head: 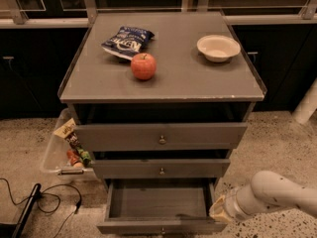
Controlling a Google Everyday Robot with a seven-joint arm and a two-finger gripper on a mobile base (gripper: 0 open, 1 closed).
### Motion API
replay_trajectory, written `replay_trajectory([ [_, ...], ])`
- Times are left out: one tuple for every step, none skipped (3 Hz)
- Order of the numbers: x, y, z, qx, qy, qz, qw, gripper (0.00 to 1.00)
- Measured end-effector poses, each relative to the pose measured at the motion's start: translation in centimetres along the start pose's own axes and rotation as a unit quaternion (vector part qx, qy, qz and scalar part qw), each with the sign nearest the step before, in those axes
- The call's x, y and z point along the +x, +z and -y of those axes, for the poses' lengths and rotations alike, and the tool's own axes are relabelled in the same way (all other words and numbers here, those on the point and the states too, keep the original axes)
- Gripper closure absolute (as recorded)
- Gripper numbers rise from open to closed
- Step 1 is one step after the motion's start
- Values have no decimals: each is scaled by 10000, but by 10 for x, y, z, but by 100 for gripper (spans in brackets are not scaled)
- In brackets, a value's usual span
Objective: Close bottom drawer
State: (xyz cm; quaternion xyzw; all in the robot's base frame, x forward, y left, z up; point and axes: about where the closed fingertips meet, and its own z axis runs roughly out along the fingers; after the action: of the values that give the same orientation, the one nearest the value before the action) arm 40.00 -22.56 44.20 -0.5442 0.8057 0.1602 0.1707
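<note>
One bottom drawer (158,205) open, gripper (218,213) at its right side, state unclear, bin (52,158) left

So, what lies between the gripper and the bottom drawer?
Nothing, in the camera view: the gripper is close beside the right wall of the bottom drawer.

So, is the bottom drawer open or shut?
Open: the bottom drawer is pulled out, its inside visible. The gripper is beside its right wall, near the front.

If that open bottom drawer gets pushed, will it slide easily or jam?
The bottom drawer looks empty, so it probably slides lightly. Its grey front looks stiff. The gripper sits at its right front corner; an off-centre push there might skew it.
</note>
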Motion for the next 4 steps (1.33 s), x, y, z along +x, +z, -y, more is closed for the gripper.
replay_trajectory([
  [24, 69, 2, -3, 67, 3, 10000, 100],
  [48, 129, 8, -5, 147, 192, 9997, 100],
  [53, 147, -6, -186, 247, 227, 9993, 100],
  [53, 157, -2, -171, 180, 274, 9993, 100],
])
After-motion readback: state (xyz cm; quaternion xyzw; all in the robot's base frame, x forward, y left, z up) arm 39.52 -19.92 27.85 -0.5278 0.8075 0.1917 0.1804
